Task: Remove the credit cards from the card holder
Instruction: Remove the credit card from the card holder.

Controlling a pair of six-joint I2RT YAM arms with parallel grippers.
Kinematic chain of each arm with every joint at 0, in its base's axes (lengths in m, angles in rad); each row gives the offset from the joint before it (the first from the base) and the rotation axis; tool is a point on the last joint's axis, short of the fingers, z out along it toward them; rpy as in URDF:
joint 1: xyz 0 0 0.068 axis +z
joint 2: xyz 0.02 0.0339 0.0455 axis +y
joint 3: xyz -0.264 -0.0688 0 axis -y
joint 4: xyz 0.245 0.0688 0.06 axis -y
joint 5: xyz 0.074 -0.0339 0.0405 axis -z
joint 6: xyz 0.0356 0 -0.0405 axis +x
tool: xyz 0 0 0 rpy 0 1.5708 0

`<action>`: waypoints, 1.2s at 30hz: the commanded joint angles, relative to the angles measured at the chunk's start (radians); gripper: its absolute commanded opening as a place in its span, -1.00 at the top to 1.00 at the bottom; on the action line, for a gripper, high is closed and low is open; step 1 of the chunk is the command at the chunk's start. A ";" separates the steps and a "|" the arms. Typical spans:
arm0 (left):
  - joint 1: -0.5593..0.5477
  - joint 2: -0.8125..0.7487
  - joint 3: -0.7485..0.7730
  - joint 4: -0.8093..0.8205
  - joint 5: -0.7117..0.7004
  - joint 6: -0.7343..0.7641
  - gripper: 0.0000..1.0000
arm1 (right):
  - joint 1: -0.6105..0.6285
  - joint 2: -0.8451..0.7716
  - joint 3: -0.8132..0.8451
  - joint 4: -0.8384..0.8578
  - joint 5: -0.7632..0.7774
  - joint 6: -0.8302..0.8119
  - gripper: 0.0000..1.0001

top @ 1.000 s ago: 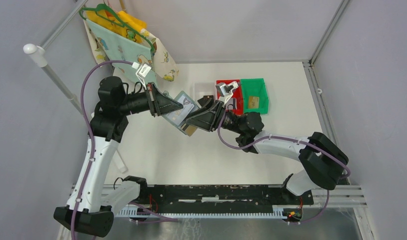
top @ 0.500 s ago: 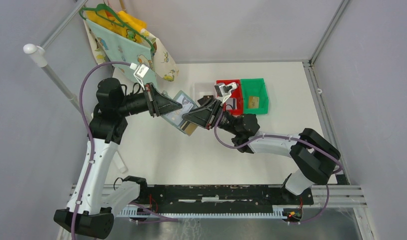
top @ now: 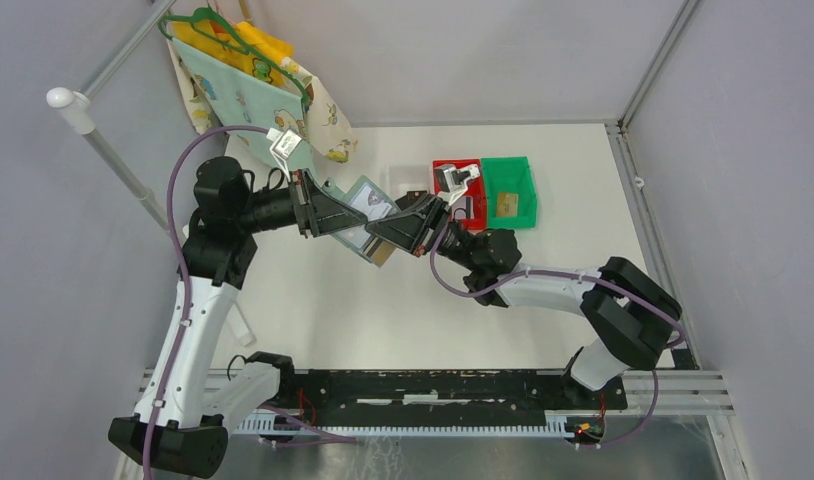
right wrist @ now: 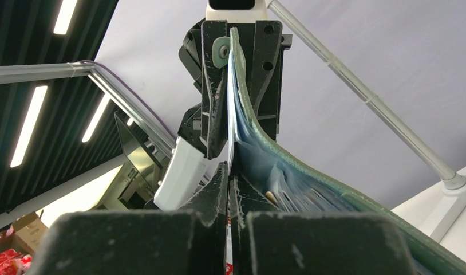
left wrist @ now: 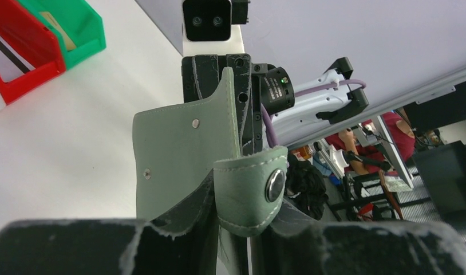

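Observation:
The grey-blue card holder (top: 361, 205) hangs in the air between my two grippers, above the table's middle. My left gripper (top: 349, 216) comes at it from the left. Its jaws stand slightly apart around the holder's cover (left wrist: 179, 149) and snap strap (left wrist: 251, 189). My right gripper (top: 380, 234) meets the holder from the right and is shut on a thin white-edged credit card (right wrist: 231, 150) beside the clear pockets (right wrist: 288, 172). A tan card (top: 382, 256) pokes out below the holder. Cards deeper in the pockets are hard to make out.
A red bin (top: 441, 165) and a green bin (top: 523, 170) sit at the back right; the green one holds a tan card (top: 510, 206). Patterned cloths on a green hanger (top: 243, 70) hang at the back left, by a white pole (top: 103, 140).
My right gripper has closed down onto the card at the holder's edge. My left gripper's jaws have parted a little, and the holder's far end has tipped up slightly.

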 commanded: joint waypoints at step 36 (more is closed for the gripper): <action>-0.005 -0.022 0.014 0.204 0.118 -0.171 0.96 | 0.008 -0.058 -0.056 0.261 -0.015 0.064 0.18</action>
